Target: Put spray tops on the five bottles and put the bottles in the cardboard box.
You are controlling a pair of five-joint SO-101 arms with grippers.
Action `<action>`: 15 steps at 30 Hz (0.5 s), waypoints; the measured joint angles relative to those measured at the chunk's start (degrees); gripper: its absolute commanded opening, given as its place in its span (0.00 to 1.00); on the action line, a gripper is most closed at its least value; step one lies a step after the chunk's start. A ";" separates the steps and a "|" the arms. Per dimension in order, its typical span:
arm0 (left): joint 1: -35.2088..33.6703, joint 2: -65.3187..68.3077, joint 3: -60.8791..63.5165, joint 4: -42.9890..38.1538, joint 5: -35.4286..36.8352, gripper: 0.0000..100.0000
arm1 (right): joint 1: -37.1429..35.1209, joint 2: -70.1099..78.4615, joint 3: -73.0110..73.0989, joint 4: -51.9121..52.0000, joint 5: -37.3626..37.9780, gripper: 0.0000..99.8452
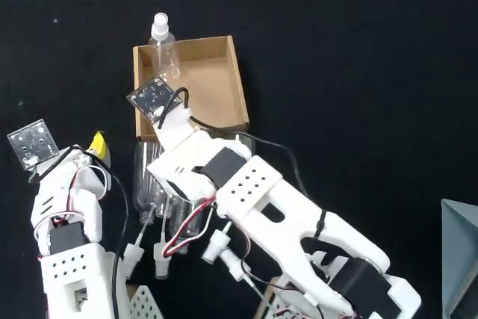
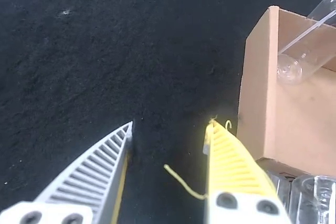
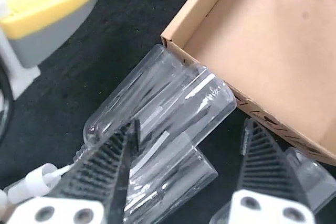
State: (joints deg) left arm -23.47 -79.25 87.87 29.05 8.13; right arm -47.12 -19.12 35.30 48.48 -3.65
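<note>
The bottles are clear, glossy plastic. The box is matt brown cardboard. The table wears black, matt, slightly fuzzy cloth.

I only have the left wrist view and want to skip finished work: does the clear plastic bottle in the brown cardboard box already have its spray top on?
Observer: Yes, the clear plastic bottle leaning in the brown cardboard box wears a white spray top.
Operator: Where is the other arm working?
Observer: The right tool is open over the clear lying bottles just outside the box.
Operator: Are those finished too?
Observer: More white spray tops lie at their necks on the black table; I cannot tell whether they are screwed on.
</note>
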 measured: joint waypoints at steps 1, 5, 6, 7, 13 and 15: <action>0.00 0.00 0.00 0.00 0.00 0.21 | 0.00 0.00 0.00 1.41 0.00 0.27; -0.09 0.00 0.00 0.00 0.00 0.21 | 0.00 0.00 0.00 7.38 0.00 0.27; -0.62 0.00 0.00 0.00 0.00 0.21 | 0.09 0.00 0.00 8.09 0.00 0.27; -1.05 0.00 0.00 0.00 0.00 0.21 | 0.26 0.00 0.00 8.62 0.00 0.27; -1.05 0.00 0.00 0.00 0.00 0.21 | 1.76 0.00 0.00 9.41 0.00 0.27; -1.05 0.00 0.00 0.00 0.00 0.21 | 3.34 0.00 0.00 9.76 0.09 0.27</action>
State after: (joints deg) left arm -24.53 -79.25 87.87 29.05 8.13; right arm -43.78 -19.12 35.30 58.24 -3.56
